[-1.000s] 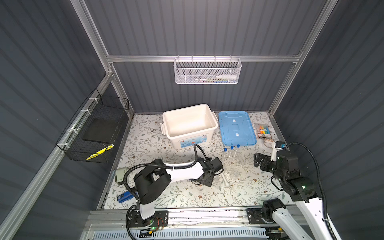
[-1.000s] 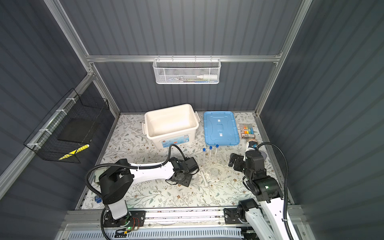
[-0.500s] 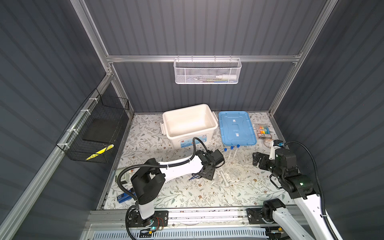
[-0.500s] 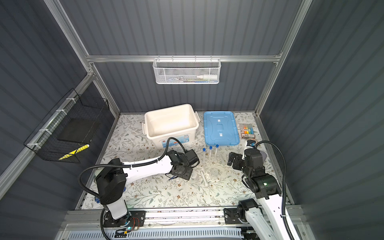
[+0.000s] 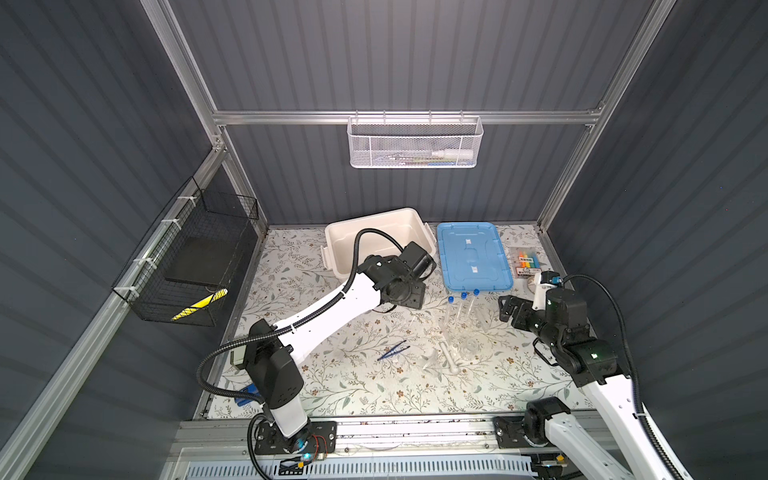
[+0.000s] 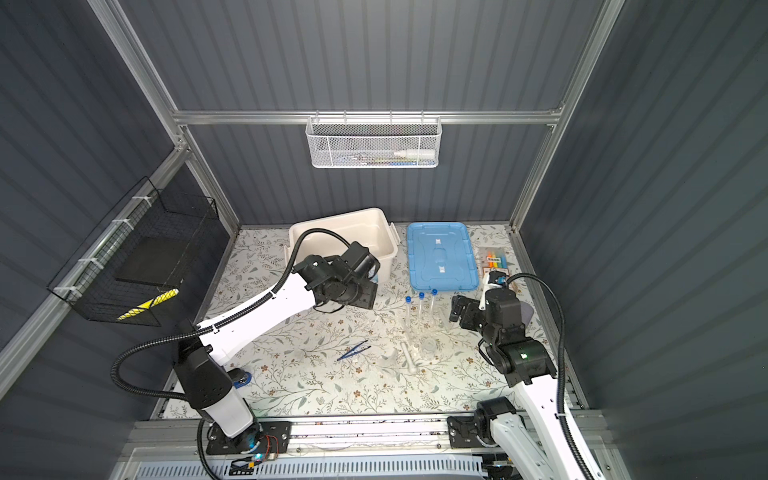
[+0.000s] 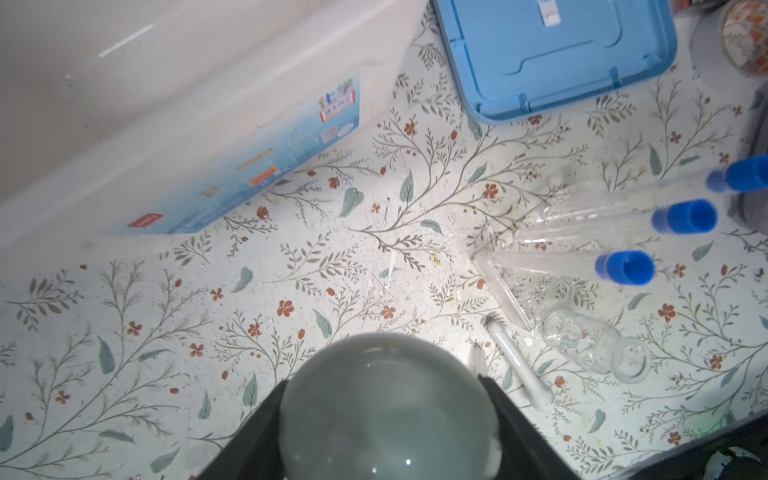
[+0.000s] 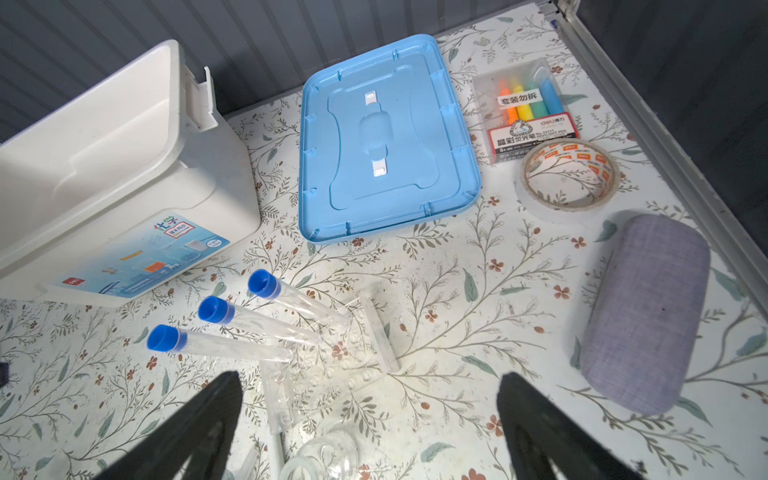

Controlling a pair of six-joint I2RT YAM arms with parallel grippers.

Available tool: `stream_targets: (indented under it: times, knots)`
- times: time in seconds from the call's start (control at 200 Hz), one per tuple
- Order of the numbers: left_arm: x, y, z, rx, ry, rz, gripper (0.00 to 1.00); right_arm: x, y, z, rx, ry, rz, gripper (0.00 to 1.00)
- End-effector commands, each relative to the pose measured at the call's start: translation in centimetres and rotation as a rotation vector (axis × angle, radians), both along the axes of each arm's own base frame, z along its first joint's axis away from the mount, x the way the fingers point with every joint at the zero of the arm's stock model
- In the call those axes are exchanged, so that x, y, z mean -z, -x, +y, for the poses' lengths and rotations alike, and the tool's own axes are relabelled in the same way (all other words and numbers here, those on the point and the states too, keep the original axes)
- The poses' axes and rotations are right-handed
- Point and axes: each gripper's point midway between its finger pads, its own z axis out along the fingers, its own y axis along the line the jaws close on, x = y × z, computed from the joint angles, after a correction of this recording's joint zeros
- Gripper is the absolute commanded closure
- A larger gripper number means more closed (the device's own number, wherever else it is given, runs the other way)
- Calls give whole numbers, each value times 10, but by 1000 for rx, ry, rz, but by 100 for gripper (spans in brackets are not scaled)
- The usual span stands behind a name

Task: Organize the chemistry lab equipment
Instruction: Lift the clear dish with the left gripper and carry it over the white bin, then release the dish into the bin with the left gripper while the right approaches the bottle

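1. White bin stands open at the back of the counter in both top views, with its blue lid flat beside it. No equipment shows in the visible part of the bin. The left jaws hang just in front of its near wall. Tubes stand mid-counter, while the pestle and tweezers lie loose nearby. Judged from this, stowing has barely begun.

2. Left wrist view: the left jaws clamp a dish at opposite sides, clear of the counter and near the bin wall. Apparently this is the first piece on its way in. Pestle, a small bottle and the clear rack with its three tubes are left on the counter.

3. Right wrist view: the right jaws are spread wide and empty, poised over the rack and tubes. The bin again looks bare inside. Markers, tape and a light purple case lie to one side, apart from the set.

4. Against the earlier top view: the left arm has risen from mid-counter and swung toward the bin with the dish, uncovering the tweezers. The right arm has edged slightly toward the tubes. Tubes, pestle, lid and bin are unmoved.
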Motion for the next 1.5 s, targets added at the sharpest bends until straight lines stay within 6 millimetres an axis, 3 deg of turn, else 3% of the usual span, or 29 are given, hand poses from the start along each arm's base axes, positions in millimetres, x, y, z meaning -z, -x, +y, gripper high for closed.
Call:
stream_targets:
  times: [0.0, 0.2, 0.31, 0.75, 1.061, 1.296, 1.496]
  knots:
    - [-15, -12, 14, 15, -22, -4, 43, -11, -8, 5, -6, -39, -47, 3]
    - [-31, -53, 28, -19, 23, -23, 44, -4, -11, 6, 4, -63, -41, 3]
    - [-27, -73, 39, -33, 10, -6, 44, -3, -11, 5, 16, -67, -39, 3]
    - [10, -159, 104, -144, 14, 44, 45, 5, 0, -5, 65, -55, -4, 4]
    - [58, -205, 137, -183, -37, 95, 46, 11, -7, -8, 94, -42, 28, 3]
    - [81, -233, 141, -176, -43, 98, 46, 16, -10, -12, 117, -29, 28, 3]
    - [106, -240, 141, -171, -50, 130, 46, 17, -8, -19, 168, -32, 24, 3]
